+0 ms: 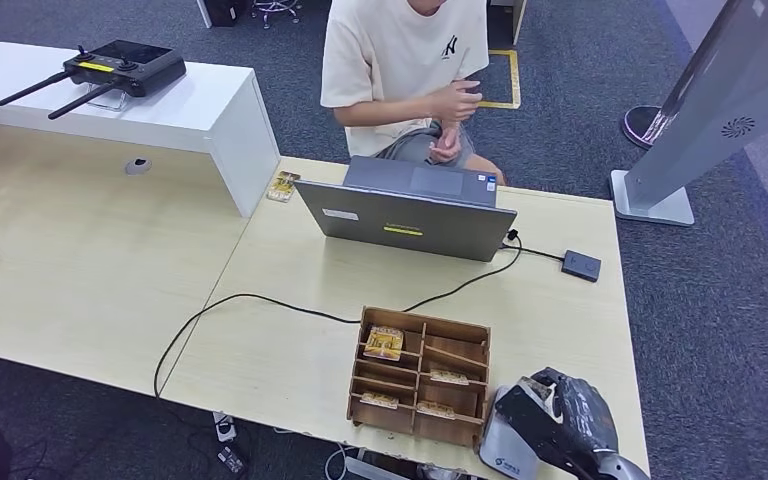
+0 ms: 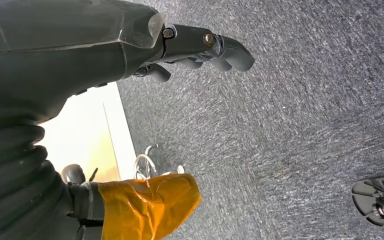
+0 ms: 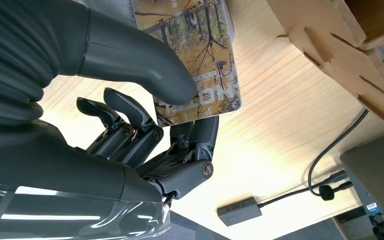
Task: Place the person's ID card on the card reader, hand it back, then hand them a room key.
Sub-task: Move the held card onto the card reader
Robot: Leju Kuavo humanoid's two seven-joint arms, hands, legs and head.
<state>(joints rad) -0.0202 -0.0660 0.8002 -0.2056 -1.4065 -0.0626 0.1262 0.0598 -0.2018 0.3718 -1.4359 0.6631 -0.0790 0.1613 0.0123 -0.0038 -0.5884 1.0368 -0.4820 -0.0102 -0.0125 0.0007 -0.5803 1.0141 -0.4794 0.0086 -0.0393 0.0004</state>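
**Right hand holds a card near the table's front right corner**

The right hand (image 1: 560, 420) sits low at the front right corner of the light wood table (image 1: 290, 350), just beside the wooden box (image 1: 420, 375). In the right wrist view the thick thumb (image 3: 145, 65) presses on the face of a card (image 3: 200, 60) and the dark fingers (image 3: 200, 135) curl up behind it. So the card is pinched and held. The card has a picture of yellow trees and some white letters on it. It is held over the table top, with its long side running away from the hand and one short end by the fingertips. I cannot tell from the head view which way it faces, because the hand hides it there.

The wooden box has little slots with more yellow cards (image 1: 383, 343) in them. The pale card reader lies flat at the front edge of the table, between the wooden box and the hand. A black cable (image 1: 260, 300) runs across the table to the laptop (image 1: 410, 210) at the far edge. A person (image 1: 410, 70) sits behind the laptop with both hands held together.

The left hand (image 2: 195, 50) hangs over the grey carpet (image 2: 305, 125). Its fingers are bent a little and hold nothing.
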